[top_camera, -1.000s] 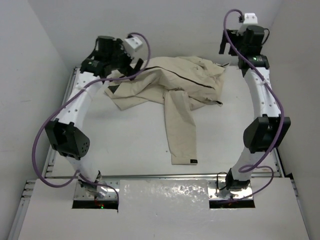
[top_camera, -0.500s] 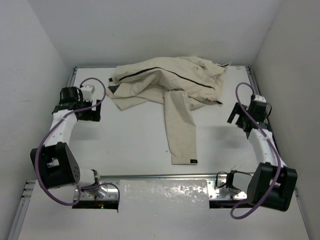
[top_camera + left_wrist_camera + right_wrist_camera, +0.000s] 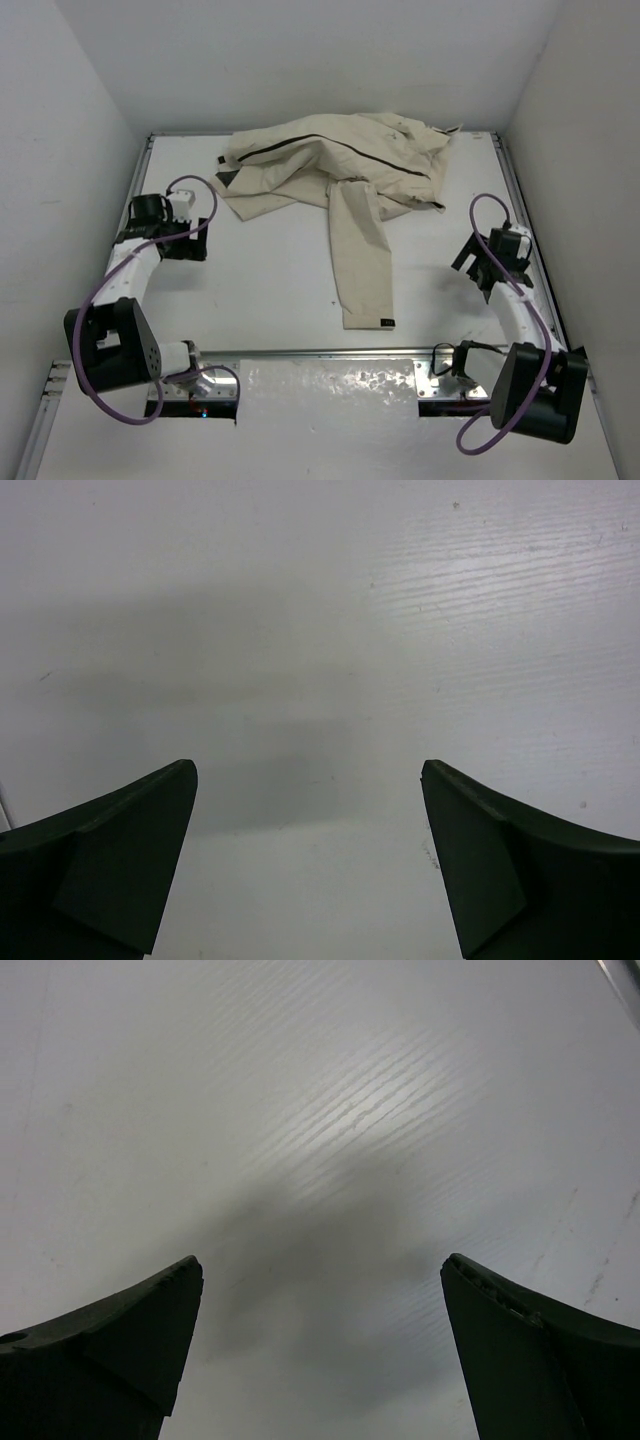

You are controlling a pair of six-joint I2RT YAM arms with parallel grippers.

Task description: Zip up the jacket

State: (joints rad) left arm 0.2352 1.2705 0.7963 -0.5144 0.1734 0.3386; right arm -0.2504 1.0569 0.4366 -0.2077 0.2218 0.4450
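The cream-beige jacket (image 3: 340, 165) lies crumpled at the far middle of the white table (image 3: 270, 280). Its dark zipper line (image 3: 352, 150) runs across the front, and one long sleeve (image 3: 362, 260) stretches toward me with a small dark cuff tab at its end. My left gripper (image 3: 188, 243) is low over the table at the left, apart from the jacket. It is open and empty, and the left wrist view (image 3: 308, 770) shows only bare table between its fingers. My right gripper (image 3: 474, 262) is low at the right, also open and empty (image 3: 322, 1260). Neither wrist view shows the jacket.
Metal rails run along the table's left edge (image 3: 138, 190) and right edge (image 3: 512, 185). White walls close in the far side and both sides. Purple cables loop off both arms.
Both arms have pulled back from high near the jacket at the far side and folded down toward me, to the table's left and right sides. The jacket has not moved in the last half second.
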